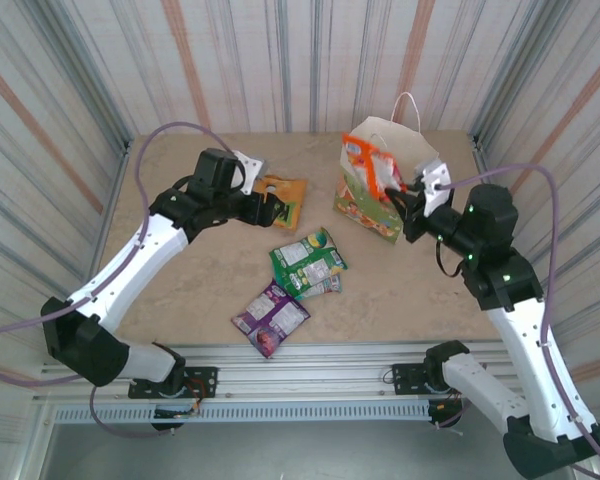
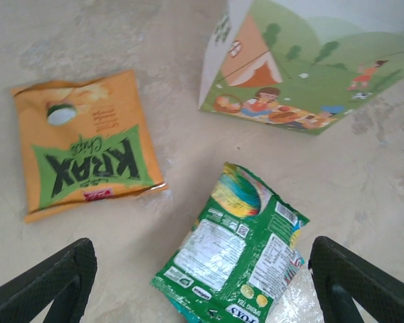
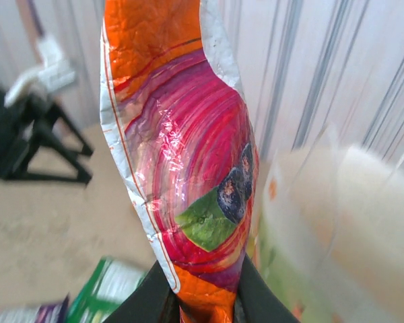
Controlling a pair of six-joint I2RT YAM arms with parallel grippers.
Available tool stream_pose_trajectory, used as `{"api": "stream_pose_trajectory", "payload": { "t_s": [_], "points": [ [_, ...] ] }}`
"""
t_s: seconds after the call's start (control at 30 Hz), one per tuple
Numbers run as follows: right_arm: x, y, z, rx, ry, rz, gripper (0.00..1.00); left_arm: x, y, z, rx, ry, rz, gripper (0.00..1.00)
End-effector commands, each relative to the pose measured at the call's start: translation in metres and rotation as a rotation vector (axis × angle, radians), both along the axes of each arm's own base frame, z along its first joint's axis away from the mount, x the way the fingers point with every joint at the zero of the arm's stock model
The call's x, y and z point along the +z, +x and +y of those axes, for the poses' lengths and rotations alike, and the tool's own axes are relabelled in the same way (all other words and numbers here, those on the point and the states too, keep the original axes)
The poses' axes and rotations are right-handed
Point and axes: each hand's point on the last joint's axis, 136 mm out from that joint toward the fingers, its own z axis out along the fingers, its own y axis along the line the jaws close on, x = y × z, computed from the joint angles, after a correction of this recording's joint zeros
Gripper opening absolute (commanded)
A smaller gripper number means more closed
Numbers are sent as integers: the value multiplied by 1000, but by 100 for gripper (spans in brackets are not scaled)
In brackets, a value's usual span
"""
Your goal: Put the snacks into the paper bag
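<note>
Top external: the right tool (image 1: pixel 410 195) clenches the orange-red packet (image 1: pixel 373 165) just above the bag's (image 1: pixel 365 212) mouth. Best lower it well inside, clear of the rim, before letting go. The left tool (image 2: pixel 202 252) hangs released over the green packet (image 2: pixel 232 245), left of the bag.

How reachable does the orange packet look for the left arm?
Probably yes. The open left gripper hovers close beside the orange packet, which lies flat and uncovered, with nothing between them.
</note>
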Motion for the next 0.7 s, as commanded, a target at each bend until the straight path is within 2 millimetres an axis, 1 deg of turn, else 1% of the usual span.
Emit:
{"api": "stream_pose_trajectory", "payload": {
  "t_s": [0.0,0.03,0.1,0.13,0.27,0.33,0.4,0.47,0.67],
  "points": [
    [61,13,-4,-27,78,-152,0,5,-1,6,57,-23,1,86],
    [69,19,-5,-34,82,-166,0,3,-1,6,55,-21,8,86],
    [78,35,-10,-71,79,-173,0,1,-2,6,49,-13,20,86],
    [81,48,-16,-108,76,-168,0,1,-2,5,47,-11,22,86],
    [81,90,-40,-224,66,-119,0,1,-2,5,42,-10,27,85],
    [76,108,-48,-242,59,-86,0,0,-2,4,43,-11,30,85],
    [64,125,-55,-255,50,-44,1,0,0,4,43,-11,29,85],
    [49,137,-58,-256,48,14,1,-3,0,3,43,-6,35,85],
    [-8,153,-55,-219,15,188,3,-12,3,-1,33,-3,67,84]
  ]
}}
